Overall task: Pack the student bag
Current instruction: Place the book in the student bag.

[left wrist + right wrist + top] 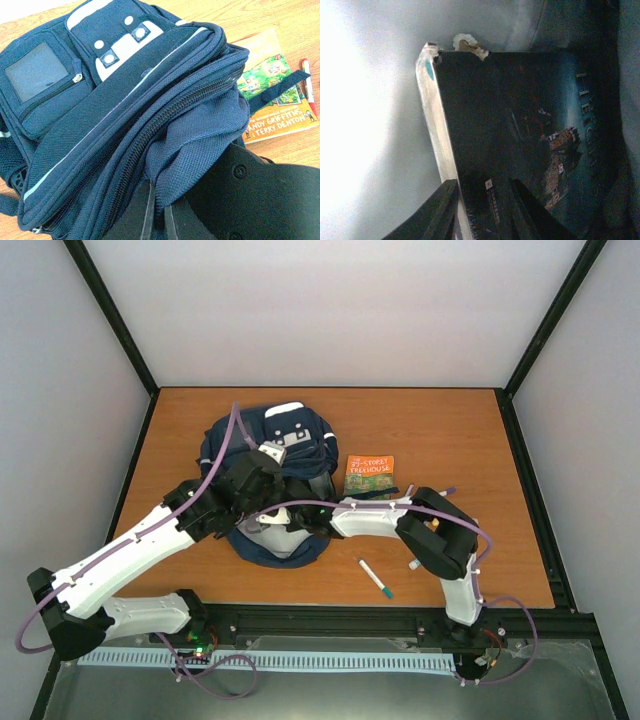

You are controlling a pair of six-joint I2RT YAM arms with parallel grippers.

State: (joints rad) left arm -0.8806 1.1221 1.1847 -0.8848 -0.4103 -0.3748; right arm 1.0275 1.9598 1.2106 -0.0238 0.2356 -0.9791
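Bag: navy bag (285, 425) lies left of the table's middle, with its patch end away from the arms and its mouth toward them.
Left gripper: the left gripper (159, 212) is closed tight on a fold of the bag's fabric at the mouth; its tips are sunk into the cloth.
Right gripper: the right gripper (482, 202) is inside the bag, with its jaws partly apart and one finger (442, 212) on each side of the dark book's near edge. Whether they press on it I cannot tell.
Dark book: the dark book (520, 130) is dim. Its white page edge is on the left, one corner is frayed, and the cover lettering is only partly readable.
Hidden: from above, the right arm (370, 518) and left arm cover the bag's mouth, so both grippers' tips are out of sight there. The left wrist view's lower right is blocked by a black arm part.
Cut off: the red pen (309, 85) runs to the frame's right side.
Orange book: the orange book (370, 475) lies flat just beside the bag's right, under a dark strap.
Marker: the marker (377, 578) is near the table's front edge, well apart from the bag.
Room: bare table (470, 430) shows to the right and behind the bag. The bag's left side is near the left edge.
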